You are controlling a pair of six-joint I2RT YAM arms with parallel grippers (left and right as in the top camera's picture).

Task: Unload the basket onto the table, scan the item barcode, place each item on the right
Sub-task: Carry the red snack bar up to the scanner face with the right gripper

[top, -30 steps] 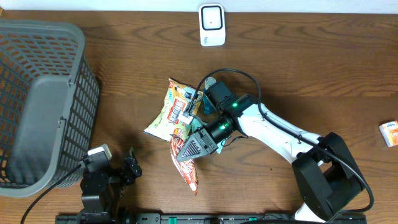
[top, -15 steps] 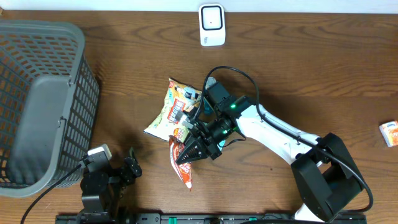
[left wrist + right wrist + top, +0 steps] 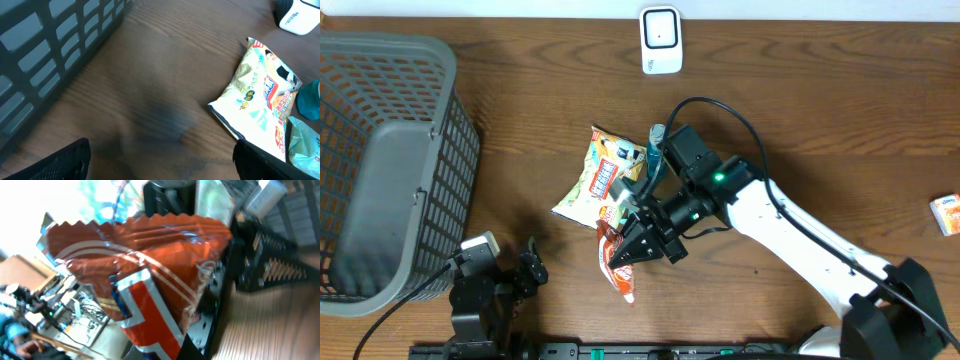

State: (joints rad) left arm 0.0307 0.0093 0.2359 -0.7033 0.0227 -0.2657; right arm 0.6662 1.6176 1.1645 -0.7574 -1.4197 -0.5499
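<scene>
The right claw (image 3: 628, 250) is clamped fully shut on the crinkly orange-red foil snack packet (image 3: 621, 277), pinching it near its upper end so the rest hangs out past the fingertips toward the near edge of the brown wooden table (image 3: 820, 110). In the right wrist view the packet fills the frame, zigzag seam up top and a blue and white band across the lower part. Can't spot a barcode on it from any view

The white boxy scanner (image 3: 660, 40) sits well away from that claw, over at the far edge of the table. The yellow and white crisp bag (image 3: 597, 180) lies flat right beside the claw, on its far side, and a small teal thing (image 3: 657, 133) peeks out next to the arm, too hidden to say what it is. The grey plastic mesh basket (image 3: 380, 160) is way off to the claw's left

The left claw (image 3: 160, 167) is spread wide with nothing in it, low over bare table at the near edge, basket wall just to its left
</scene>
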